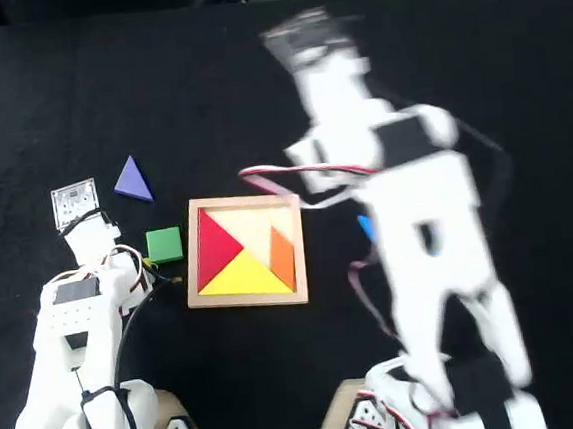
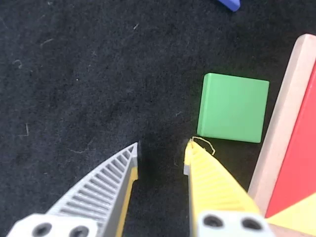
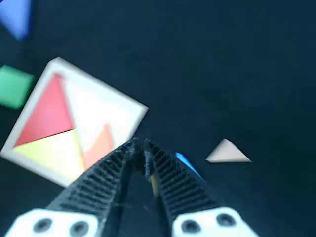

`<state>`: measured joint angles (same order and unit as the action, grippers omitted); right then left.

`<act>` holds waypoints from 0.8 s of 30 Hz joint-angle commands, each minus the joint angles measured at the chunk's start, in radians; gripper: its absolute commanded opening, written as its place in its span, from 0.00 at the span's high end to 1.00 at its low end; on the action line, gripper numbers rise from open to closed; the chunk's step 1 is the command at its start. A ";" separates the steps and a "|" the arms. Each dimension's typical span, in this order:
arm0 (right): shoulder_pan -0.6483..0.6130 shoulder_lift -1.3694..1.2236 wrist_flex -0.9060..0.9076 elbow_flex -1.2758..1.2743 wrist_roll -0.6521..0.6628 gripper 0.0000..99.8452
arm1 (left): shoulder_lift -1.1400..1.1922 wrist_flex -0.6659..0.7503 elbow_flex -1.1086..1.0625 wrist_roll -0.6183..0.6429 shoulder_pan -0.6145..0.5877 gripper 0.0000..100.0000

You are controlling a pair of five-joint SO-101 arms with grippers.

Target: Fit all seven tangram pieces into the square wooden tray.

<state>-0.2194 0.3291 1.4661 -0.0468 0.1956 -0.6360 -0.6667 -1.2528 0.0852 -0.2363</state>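
Tray (image 1: 248, 300) sits mid-bench (image 1: 76, 102) with three pieces seated: red triangle (image 1: 214, 247), yellow triangle (image 1: 244, 276) and orange piece (image 1: 282, 258). Bare wood is open above them. Green square (image 2: 233, 107) lies flat on the cloth just beside the tray rim on the left arm's side, not touching it. Violet triangle (image 1: 132, 180) lies farther out. Blue piece (image 3: 185, 162) and pale triangle (image 3: 227, 152) lie on the tray's other side. Left claw (image 2: 162, 148) is released and empty, its tips just short of the green square. Right claw (image 3: 140, 145) is clenched tip to tip, with nothing plainly between. Judgement: the pieces look light, stiff and thin, so likely to skid. Pinch the square across two opposite straight edges. There is open cloth on three sides, but the gap at the rim is narrow for a finger.
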 commanded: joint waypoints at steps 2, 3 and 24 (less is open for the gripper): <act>0.089 0.197 -0.167 -0.329 0.008 0.99 | 0.003 0.017 0.045 0.006 0.015 0.84; 0.089 0.219 -0.216 -0.404 0.008 0.99 | 0.003 0.017 0.045 0.006 0.013 0.84; 0.103 0.117 -0.885 -0.918 -0.078 0.99 | 0.003 -0.097 0.193 0.000 0.002 0.84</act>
<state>-0.1458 0.5271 0.6713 -0.9674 0.1250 -0.6314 -0.6728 -1.2405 0.0852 -0.2363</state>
